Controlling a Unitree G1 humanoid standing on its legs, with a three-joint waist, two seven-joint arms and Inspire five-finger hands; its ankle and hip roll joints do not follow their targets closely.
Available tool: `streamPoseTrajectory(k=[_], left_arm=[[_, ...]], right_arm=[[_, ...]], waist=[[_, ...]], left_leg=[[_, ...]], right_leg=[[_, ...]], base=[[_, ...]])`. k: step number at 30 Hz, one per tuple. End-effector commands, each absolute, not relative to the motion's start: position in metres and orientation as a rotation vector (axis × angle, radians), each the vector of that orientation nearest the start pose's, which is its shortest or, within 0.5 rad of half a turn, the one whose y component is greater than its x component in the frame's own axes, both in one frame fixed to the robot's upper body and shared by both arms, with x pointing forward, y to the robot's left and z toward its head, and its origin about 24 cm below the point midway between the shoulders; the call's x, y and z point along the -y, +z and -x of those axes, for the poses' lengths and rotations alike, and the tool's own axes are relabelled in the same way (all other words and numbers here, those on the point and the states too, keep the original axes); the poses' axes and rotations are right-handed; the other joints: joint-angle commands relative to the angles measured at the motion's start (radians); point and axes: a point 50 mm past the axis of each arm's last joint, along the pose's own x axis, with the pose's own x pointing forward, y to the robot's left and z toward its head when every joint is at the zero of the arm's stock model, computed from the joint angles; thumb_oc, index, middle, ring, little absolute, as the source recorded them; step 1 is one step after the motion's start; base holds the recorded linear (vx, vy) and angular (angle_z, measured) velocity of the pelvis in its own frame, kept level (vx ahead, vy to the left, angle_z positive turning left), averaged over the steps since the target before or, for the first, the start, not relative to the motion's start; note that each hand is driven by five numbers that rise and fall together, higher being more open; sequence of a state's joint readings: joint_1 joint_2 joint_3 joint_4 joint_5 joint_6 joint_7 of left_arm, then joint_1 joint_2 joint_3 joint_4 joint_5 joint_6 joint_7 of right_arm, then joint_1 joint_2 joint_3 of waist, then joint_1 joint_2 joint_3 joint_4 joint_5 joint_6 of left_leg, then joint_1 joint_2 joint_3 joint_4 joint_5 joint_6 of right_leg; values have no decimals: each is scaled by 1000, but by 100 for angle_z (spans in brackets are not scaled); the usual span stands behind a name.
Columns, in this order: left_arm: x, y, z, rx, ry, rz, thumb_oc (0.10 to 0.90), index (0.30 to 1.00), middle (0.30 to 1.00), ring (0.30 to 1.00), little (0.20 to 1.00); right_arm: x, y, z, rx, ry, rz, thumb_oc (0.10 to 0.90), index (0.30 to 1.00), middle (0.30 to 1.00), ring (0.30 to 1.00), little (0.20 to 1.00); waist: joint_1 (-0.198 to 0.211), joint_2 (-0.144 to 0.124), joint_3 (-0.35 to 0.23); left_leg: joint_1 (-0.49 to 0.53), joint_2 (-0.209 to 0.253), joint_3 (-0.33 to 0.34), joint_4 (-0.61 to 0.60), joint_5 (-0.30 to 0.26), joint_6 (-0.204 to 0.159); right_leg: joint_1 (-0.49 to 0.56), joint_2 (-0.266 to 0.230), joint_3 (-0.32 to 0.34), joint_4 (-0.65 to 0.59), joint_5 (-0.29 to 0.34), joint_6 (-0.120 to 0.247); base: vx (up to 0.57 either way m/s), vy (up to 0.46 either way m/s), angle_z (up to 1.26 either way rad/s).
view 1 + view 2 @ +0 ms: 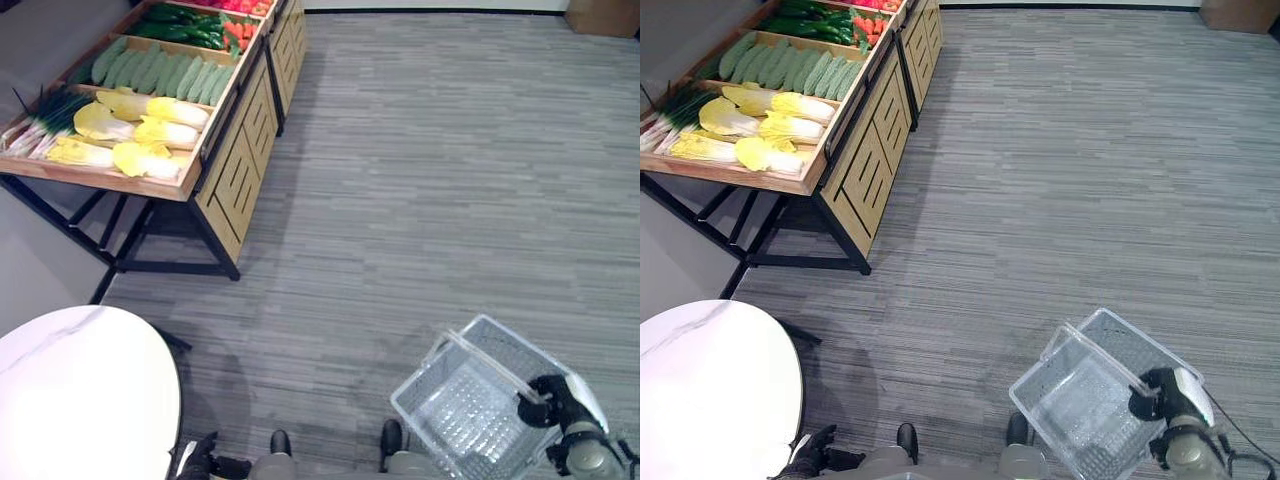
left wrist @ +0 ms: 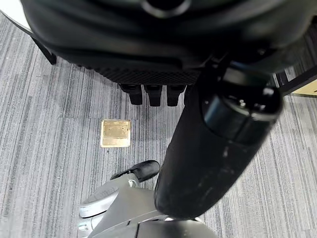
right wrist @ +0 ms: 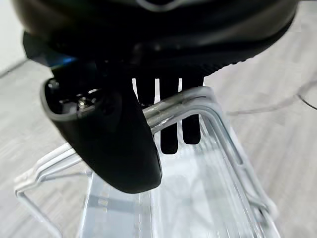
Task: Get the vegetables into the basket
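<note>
Grey striped carpet (image 1: 420, 180) underfoot. Right hand (image 1: 548, 392) has fingers curled round the handle of the clear plastic basket (image 1: 455, 405); left hand (image 2: 148, 94) hangs with fingers spread, holding nothing, beside the white round table (image 1: 80, 385). Vegetables, napa cabbages (image 1: 140, 130) and cucumbers (image 1: 160, 70), lie in the far wooden display stand (image 1: 235, 170).

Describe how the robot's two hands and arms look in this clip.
Both hands are dark and glossy. The left hand has a thick rounded black thumb beside a row of stubby black fingers. The right hand sits on a silver-grey wrist, with a broad black thumb.
</note>
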State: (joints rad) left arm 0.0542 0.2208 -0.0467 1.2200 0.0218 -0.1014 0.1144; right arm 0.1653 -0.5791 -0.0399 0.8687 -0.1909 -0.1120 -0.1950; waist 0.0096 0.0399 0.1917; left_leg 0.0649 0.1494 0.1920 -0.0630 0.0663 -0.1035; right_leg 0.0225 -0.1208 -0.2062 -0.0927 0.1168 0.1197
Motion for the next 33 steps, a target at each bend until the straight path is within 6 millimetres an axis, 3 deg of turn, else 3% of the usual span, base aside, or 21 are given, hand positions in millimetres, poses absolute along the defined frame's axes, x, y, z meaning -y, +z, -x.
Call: streamPoseTrajectory(k=[1, 11, 20, 23, 26, 27, 29, 30, 32, 33], left_arm=[[-244, -160, -78, -1174, 180, -352, 900, 1000, 1000, 1000, 1000], [-240, -159, -84, -1147, 167, -377, 900, 1000, 1000, 1000, 1000], [-243, -153, -104, -1082, 170, -422, 900, 1000, 1000, 1000, 1000], [-242, -151, -111, -1061, 161, -427, 900, 1000, 1000, 1000, 1000], [-241, -150, -114, -1049, 176, -409, 900, 1000, 1000, 1000, 1000], [-243, -150, -115, -1050, 197, -400, 900, 1000, 1000, 1000, 1000], [-244, -150, -113, -1055, 208, -399, 900, 1000, 1000, 1000, 1000], [-246, -150, -112, -1059, 217, -407, 900, 1000, 1000, 1000, 1000], [-249, -151, -109, -1070, 234, -417, 900, 1000, 1000, 1000, 1000], [-249, -151, -109, -1070, 235, -418, 900, 1000, 1000, 1000, 1000]], right_arm=[[382, -48, -145, -694, -525, 775, 400, 300, 300, 300, 300], [368, -85, -113, -896, -528, 706, 400, 300, 300, 300, 300], [352, -93, -122, -883, -531, 660, 400, 300, 300, 300, 300], [354, -92, -119, -881, -547, 661, 400, 300, 300, 300, 300], [357, -90, -117, -876, -548, 679, 400, 300, 300, 300, 300], [361, -88, -114, -881, -569, 681, 400, 300, 300, 300, 300], [360, -88, -115, -875, -567, 682, 400, 300, 300, 300, 300], [362, -88, -114, -881, -581, 690, 400, 300, 300, 300, 300], [357, -90, -117, -873, -566, 689, 400, 300, 300, 300, 300], [357, -90, -117, -873, -566, 689, 400, 300, 300, 300, 300]], waist=[[14, -66, -25], [15, -67, -27], [7, -53, 15], [6, -60, 35], [17, -68, 67], [30, -72, 74], [34, -77, 74], [48, -67, 71], [75, -59, 70], [75, -61, 72]], left_leg=[[-1, -45, -58, -1, 5, 36], [11, -42, -67, -4, 1, 32], [-34, -5, -90, 59, 3, 26], [-101, -2, -116, 223, -2, 14], [-191, -46, -184, 376, 35, 9], [-265, -82, -201, 332, 33, 20], [-283, -81, -196, 298, 28, 26], [-327, -49, -197, 210, 92, 25], [-356, -27, -237, 72, 160, 5], [-351, -28, -235, 68, 162, 5]], right_leg=[[22, -5, 54, 18, 4, -1], [28, 3, 64, 22, -3, -6], [-59, 32, 79, 180, -82, -39], [-49, 38, 71, 188, -95, -58], [-29, 36, 74, 210, -117, -75], [-15, 31, 78, 199, -120, -69], [-8, 29, 83, 191, -123, -64], [13, 38, 96, 173, -134, -56], [66, 52, 132, 161, -165, -52], [69, 51, 133, 161, -166, -52]], base=[[29, -15, 5], [14, -8, 1], [-15, -76, -1], [33, -175, 7], [109, -103, 35], [139, -27, 10], [213, 24, -15], [333, 100, -30], [422, 155, -39], [383, 147, -10]])
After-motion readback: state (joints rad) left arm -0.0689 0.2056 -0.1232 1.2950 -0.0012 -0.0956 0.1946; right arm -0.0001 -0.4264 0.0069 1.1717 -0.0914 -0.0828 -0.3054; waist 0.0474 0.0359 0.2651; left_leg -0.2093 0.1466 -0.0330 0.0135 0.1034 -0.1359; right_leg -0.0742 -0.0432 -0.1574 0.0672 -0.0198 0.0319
